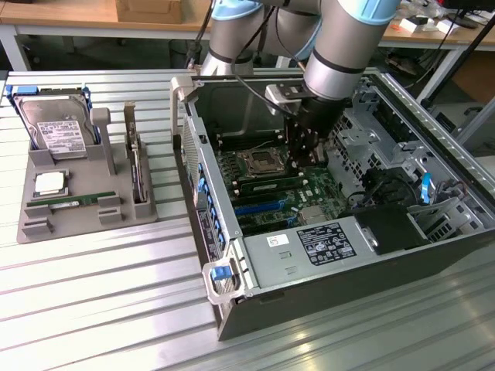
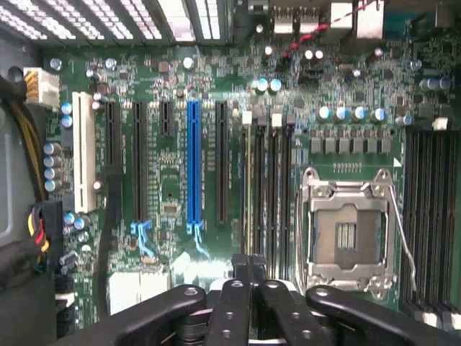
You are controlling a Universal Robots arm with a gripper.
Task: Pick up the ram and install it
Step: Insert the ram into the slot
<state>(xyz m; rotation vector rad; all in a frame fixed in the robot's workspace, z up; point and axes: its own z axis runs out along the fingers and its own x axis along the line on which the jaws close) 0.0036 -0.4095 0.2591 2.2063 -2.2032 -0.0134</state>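
- Hand point(image 1: 307, 154) reaches down inside the open computer case point(image 1: 433, 232), above the motherboard point(image 1: 309, 197), just at 3 o'clock of the empty CPU socket point(image 1: 257, 162) in the exterior view.
- Fingers point(image 2: 248, 288) are pressed together in the wrist view, fully closed, with nothing visible between them.
- Their tips sit over the row of long memory slots point(image 2: 266, 180) beside the socket; whether they touch a slot cannot be told.
- Ram point(image 1: 66, 202), a thin green stick with a white label, lies flat in the grey holder tray point(image 1: 85, 224) on the counter point(image 1: 100, 294), well apart from the hand, at 9 o'clock of the case in the exterior view.
- On the same tray a hard drive point(image 1: 54, 127) leans at the 12 o'clock end, a small square silver chip point(image 1: 50, 182) lies between the drive and the ram, and an expansion card point(image 1: 135, 158) stands on edge at the tray's 3 o'clock side.
- Inside the case, a blue slot point(image 2: 193, 162) runs among black ones, and a labelled power supply point(image 1: 309, 247) fills the 6 o'clock end.
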